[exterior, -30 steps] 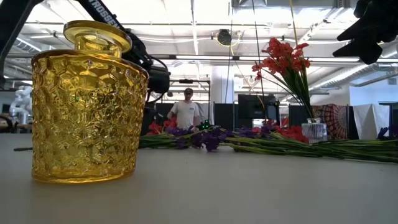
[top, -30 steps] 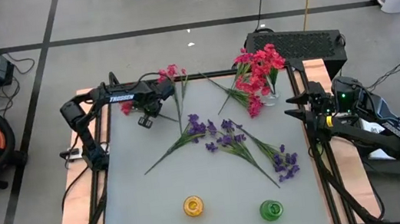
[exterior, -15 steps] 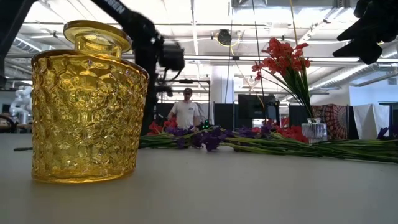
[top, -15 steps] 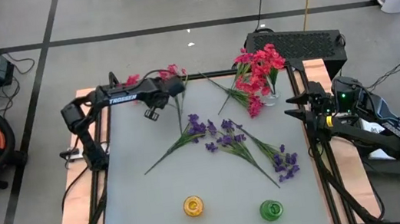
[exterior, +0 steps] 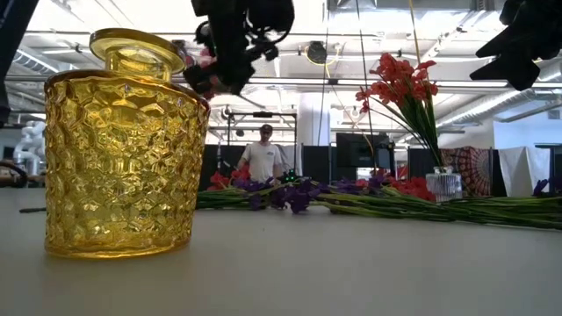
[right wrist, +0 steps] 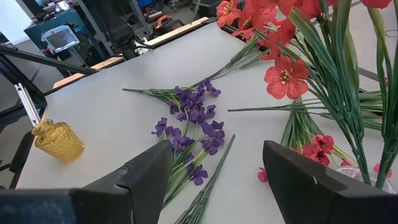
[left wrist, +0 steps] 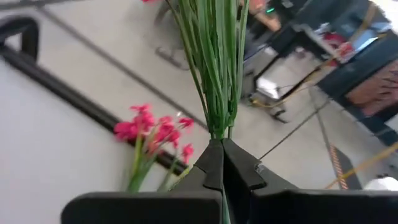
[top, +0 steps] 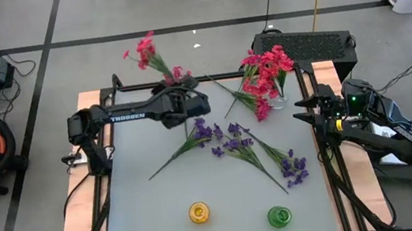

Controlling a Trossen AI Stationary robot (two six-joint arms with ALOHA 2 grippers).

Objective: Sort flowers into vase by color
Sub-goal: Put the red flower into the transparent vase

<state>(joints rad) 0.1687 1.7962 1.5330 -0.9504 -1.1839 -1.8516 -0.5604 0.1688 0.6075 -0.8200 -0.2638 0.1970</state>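
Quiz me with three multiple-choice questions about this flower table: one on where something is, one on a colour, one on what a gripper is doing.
1. Where is the clear vase with red flowers?
A. far right corner
B. near left corner
C. table's middle

2. What colour are the loose flowers mid-table?
A. yellow
B. purple
C. white

3. The left gripper is
A. wide open and empty
B. shut on the pink sprig
C. holding the yellow vase

Answers: 1 A, it stands by the far right edge. 2 B, the blossoms are purple. 3 B, the fingers pinch green stems.

Left end effector (left wrist: 221,163) raised, clamped; right end effector (right wrist: 214,168) apparently parted.
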